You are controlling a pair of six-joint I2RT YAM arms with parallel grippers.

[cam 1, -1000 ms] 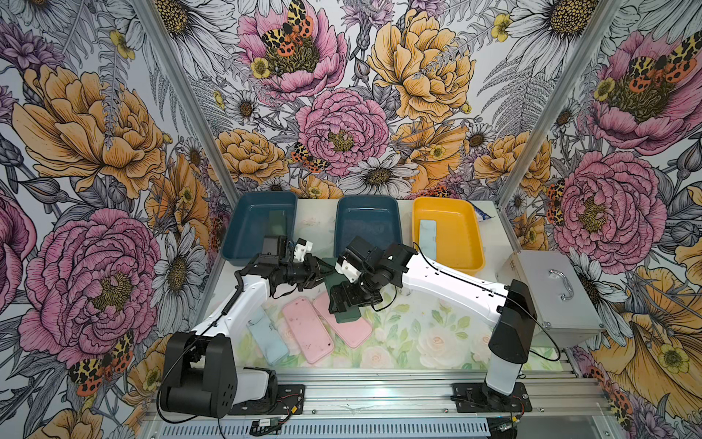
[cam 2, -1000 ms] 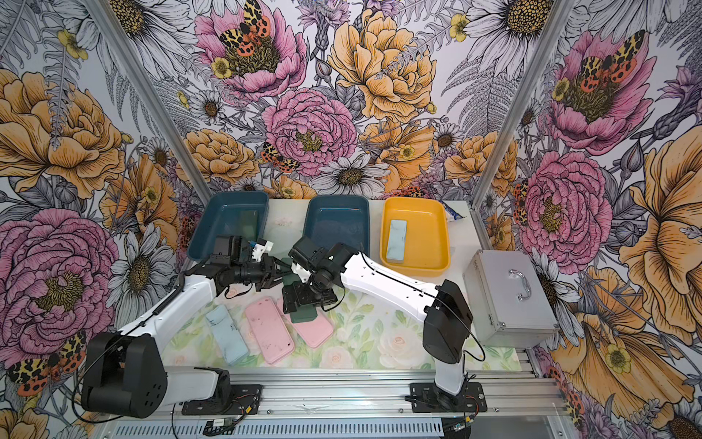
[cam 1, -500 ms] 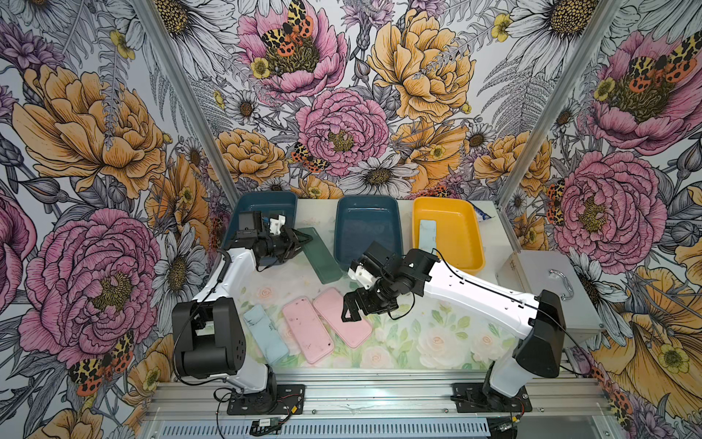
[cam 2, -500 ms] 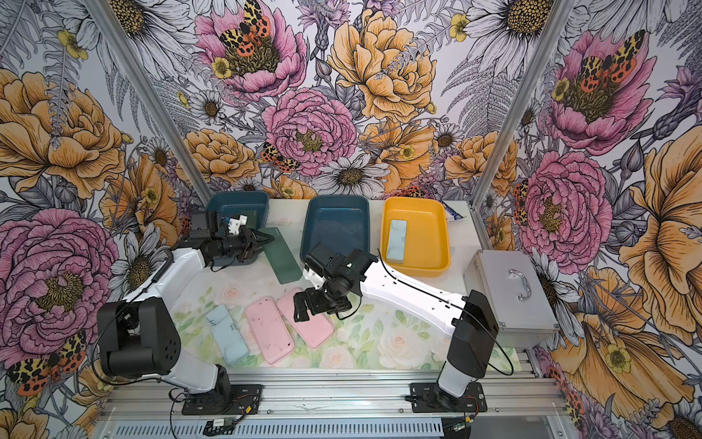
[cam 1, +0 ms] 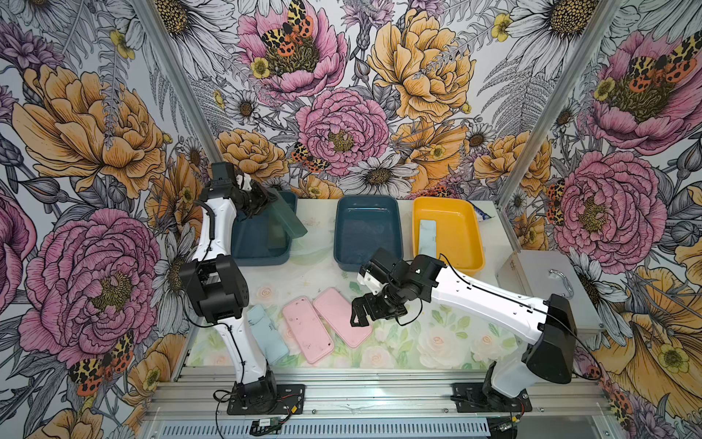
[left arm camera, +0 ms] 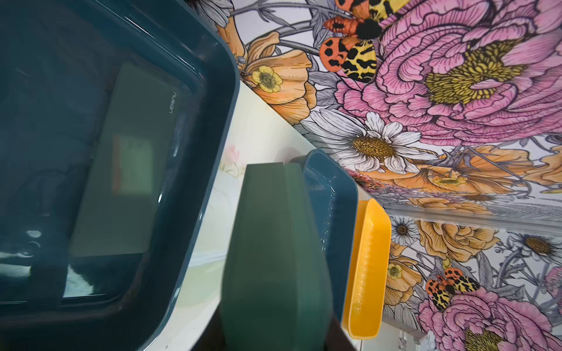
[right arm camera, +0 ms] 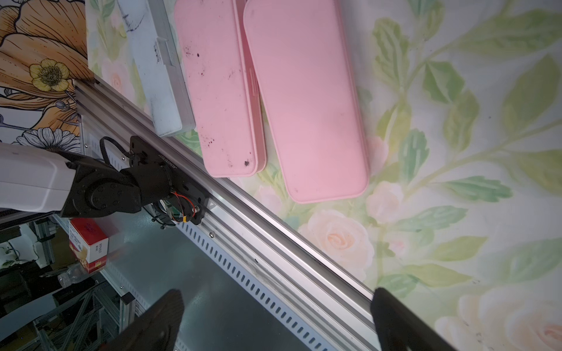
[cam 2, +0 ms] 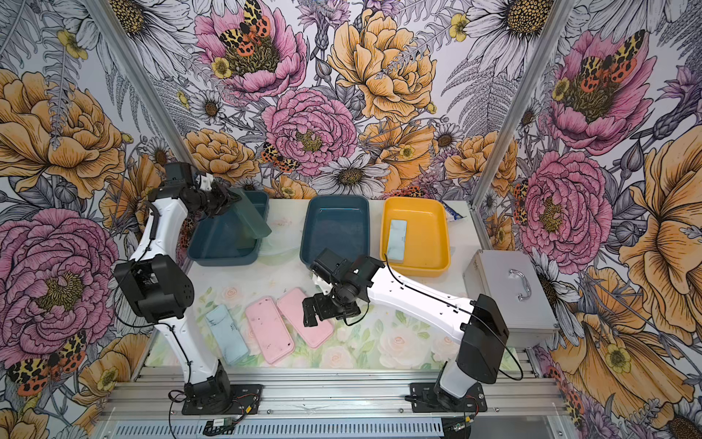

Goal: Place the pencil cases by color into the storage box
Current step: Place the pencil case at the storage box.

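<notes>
Near you the right gripper (cam 1: pixel 359 311) hangs wide open beside the flat pink cases (cam 1: pixel 307 328); farther back your left gripper (cam 1: pixel 266 201) clamps the dark green case (cam 1: pixel 290 220) by one end, long axis slanting, free end toward the middle tray (cam 1: pixel 366 197) past the left blue tray (cam 1: pixel 258 261) rim, so releasing now could drop it outside.

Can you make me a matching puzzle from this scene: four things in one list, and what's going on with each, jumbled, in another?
Things:
1. left gripper
2. right gripper
3. yellow tray
4. pink cases

States:
A. lying side by side on the table
B. open, holding nothing
C. shut on a dark green case
D. has one light blue case inside

Pairs: 1-C, 2-B, 3-D, 4-A
</notes>
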